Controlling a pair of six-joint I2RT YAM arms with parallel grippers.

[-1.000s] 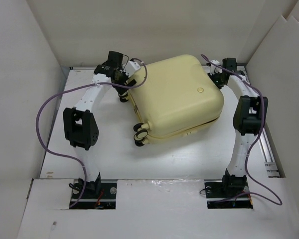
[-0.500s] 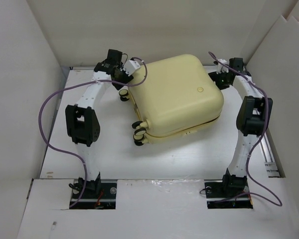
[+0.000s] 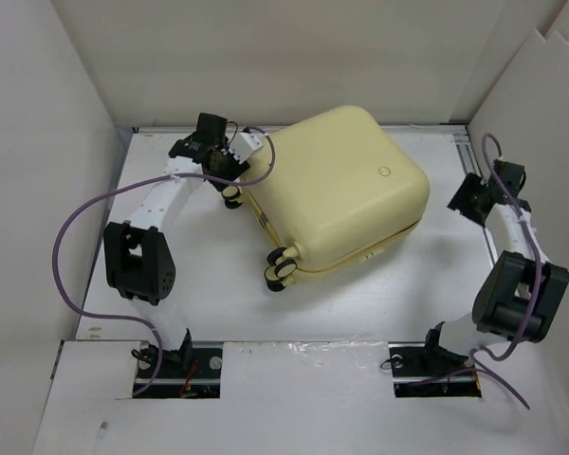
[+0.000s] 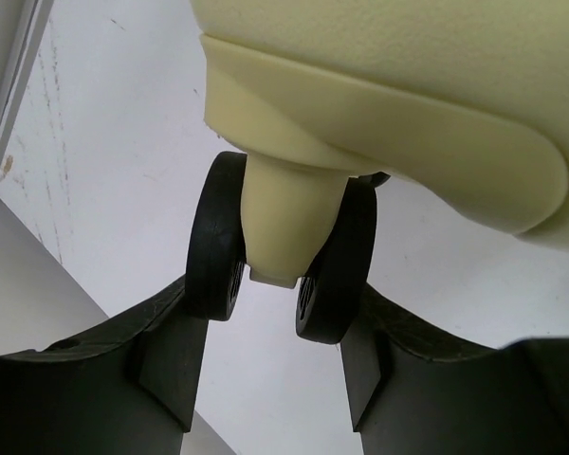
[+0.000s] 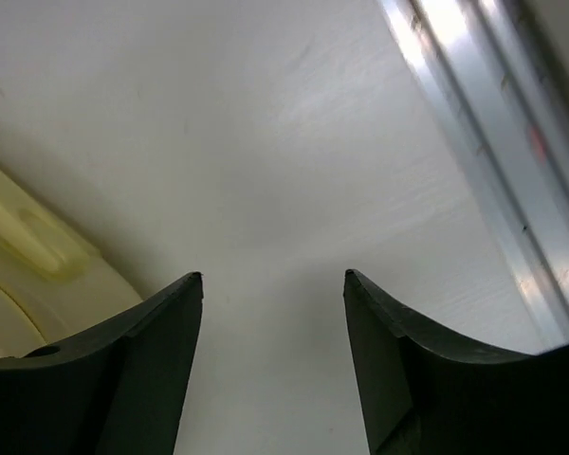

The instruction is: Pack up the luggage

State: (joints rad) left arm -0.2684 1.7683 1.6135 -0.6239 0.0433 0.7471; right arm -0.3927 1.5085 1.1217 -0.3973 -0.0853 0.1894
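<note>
luggage [image 4: 408, 85] cropped in 2 wrist views, interior hidden

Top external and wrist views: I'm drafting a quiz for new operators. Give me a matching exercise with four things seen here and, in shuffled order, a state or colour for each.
1. luggage
2. left gripper
3. right gripper
4. wheel

A. open above bare table
B. pale yellow, closed, lying flat
C. black discs on a yellow stem
D. clamped on the wheel

Pairs: 1-B, 2-D, 3-A, 4-C
</note>
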